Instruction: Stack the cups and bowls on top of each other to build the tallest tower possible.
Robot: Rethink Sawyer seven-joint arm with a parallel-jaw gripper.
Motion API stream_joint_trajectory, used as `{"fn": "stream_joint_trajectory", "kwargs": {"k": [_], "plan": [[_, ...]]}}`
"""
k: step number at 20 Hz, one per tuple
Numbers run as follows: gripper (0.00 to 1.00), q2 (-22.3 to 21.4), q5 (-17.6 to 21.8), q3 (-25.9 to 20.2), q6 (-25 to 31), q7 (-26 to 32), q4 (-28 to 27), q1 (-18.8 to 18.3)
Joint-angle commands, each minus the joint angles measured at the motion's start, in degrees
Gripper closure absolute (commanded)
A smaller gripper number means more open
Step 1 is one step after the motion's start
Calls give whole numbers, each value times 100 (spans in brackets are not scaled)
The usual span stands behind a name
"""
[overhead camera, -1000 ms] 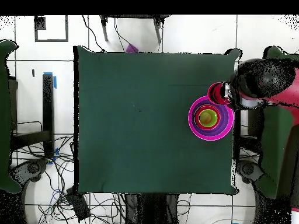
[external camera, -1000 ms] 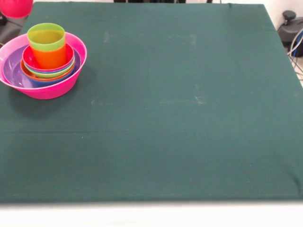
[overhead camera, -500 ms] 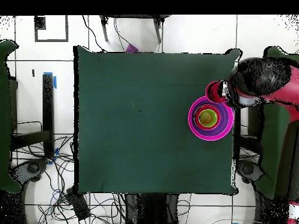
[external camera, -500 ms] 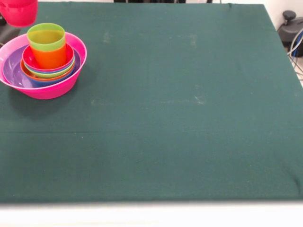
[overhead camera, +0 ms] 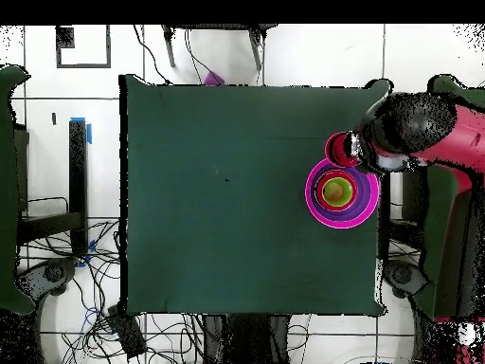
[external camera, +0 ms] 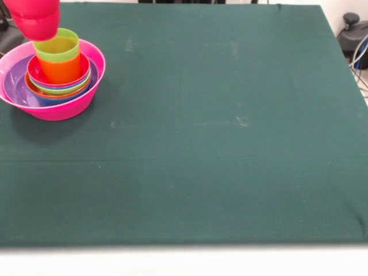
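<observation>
Upper left of the frame, the red-pink cup (external camera: pixel 35 18) hangs by the tower (external camera: pixel 53 77) on the green surface (external camera: pixel 218 132), my pincer's grip I cannot tell.

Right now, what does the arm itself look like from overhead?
The arm shows as a bulky rounded black section next to a red-pink section, with a pale patch between them. No cables or markings on it are legible. The gripper is not discernible.

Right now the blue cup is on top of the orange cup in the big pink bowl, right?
Not quite: the top cup is lime green, not blue. The front view shows it nested on the orange cup, inside the big pink bowl.
</observation>
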State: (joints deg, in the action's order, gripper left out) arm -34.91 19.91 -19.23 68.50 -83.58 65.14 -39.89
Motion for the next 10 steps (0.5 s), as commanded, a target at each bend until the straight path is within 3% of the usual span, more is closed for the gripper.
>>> {"fn": "stream_joint_trajectory", "kwargs": {"k": [1, 10], "plan": [[100, 295, 388, -435, 13, 1284, 187, 239], [100, 172, 363, -383, -102, 1132, 437, 285]]}}
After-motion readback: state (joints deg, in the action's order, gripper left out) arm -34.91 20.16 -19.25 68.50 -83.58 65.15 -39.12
